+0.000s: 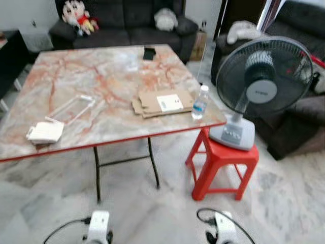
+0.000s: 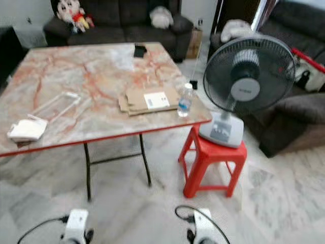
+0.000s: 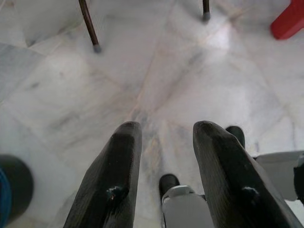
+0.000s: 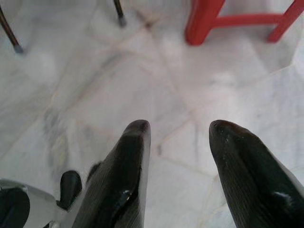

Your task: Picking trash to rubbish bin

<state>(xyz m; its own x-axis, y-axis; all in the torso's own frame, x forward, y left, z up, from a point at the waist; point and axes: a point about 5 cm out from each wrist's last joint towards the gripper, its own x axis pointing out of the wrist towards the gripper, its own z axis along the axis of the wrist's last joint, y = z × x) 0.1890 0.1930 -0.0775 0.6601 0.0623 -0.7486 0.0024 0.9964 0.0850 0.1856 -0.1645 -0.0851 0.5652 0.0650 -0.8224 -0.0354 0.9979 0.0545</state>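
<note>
A marble-patterned table (image 1: 101,76) stands ahead. On it near the right front corner is a clear plastic bottle (image 1: 200,103) with a blue label, beside flattened cardboard (image 1: 163,103) with a white label. Crumpled white paper (image 1: 45,131) lies at the left front, a clear plastic wrapper (image 1: 76,107) behind it. Both arms hang low over the marble floor, wrists at the bottom edge. My left gripper (image 3: 164,130) is open above bare floor. My right gripper (image 4: 178,128) is open too, nothing between its fingers.
A grey fan (image 1: 263,86) sits on a red plastic stool (image 1: 222,165) right of the table. Dark sofas stand behind (image 1: 127,23) and at the right (image 1: 299,107). A black item (image 1: 149,53) lies at the table's far edge. Table legs (image 1: 96,173) stand ahead.
</note>
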